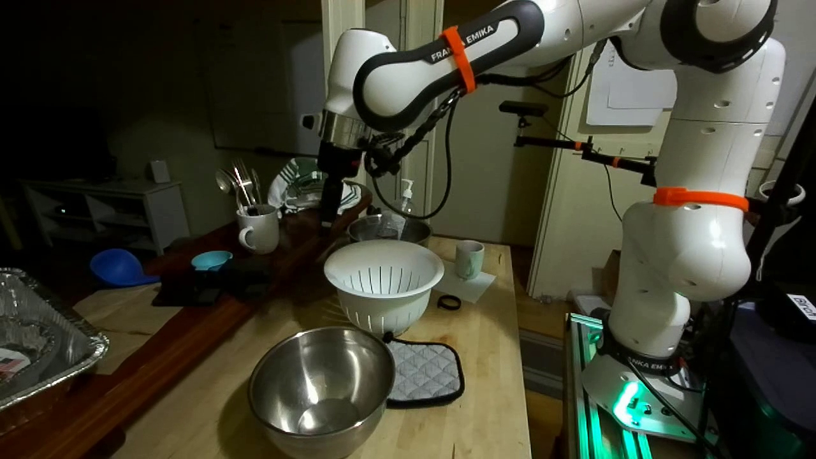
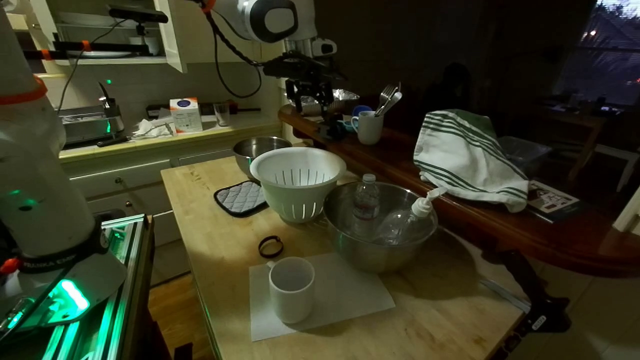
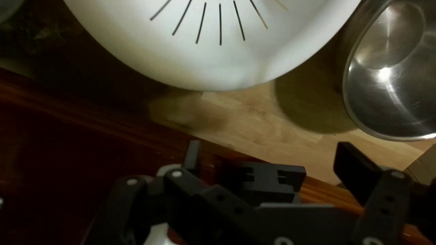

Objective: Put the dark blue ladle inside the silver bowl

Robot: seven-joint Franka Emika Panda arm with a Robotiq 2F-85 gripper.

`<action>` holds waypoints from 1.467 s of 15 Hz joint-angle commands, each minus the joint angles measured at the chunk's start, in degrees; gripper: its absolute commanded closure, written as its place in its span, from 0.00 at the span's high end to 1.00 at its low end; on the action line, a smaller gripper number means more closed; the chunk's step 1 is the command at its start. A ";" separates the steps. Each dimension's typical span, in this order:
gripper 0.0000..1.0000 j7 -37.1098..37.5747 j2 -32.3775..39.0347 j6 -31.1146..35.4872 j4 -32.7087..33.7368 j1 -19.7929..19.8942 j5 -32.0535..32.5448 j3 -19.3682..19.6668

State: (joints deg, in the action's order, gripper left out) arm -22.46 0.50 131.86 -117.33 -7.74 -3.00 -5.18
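One blue ladle (image 1: 118,268) lay past the table's (image 1: 491,376) edge; one gripper (image 3: 269,153) hung spread-fingered.
One colander (image 1: 386,306) separated one silver bowl (image 1: 320,387) from one steel bowl (image 2: 377,257) holding two bottles (image 2: 366,202).

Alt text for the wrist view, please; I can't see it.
The open black end effector sits at the bottom. A shiny round stainless-steel bowl is cut off at the right edge; a round white slotted colander, also cropped, dominates the top. Pale wooden tabletop shows between them; dark wooden ledge at lower left.
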 commanded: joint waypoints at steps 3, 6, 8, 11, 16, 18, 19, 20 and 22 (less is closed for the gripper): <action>1.00 0.09 11.25 4.86 6.79 -1.38 6.66 -3.24; 1.00 0.35 13.92 5.25 9.75 -1.71 12.34 -3.26; 1.00 -0.06 15.30 6.27 11.57 -1.55 14.10 -3.31; 1.00 -1.35 17.71 9.77 13.76 -1.02 11.58 -4.47; 1.00 -1.38 17.91 13.69 12.80 -0.20 6.40 -6.60; 1.00 -0.06 17.88 12.66 13.16 -0.87 8.17 -5.93; 1.00 2.63 17.02 13.36 12.38 -1.51 9.57 -5.01; 1.00 3.86 16.62 14.83 11.73 -1.59 9.63 -4.91; 1.00 7.08 17.09 16.79 11.67 -1.87 9.63 -4.62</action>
State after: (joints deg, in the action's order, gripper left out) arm -19.97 18.01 145.60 -104.35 -8.91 5.67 -10.56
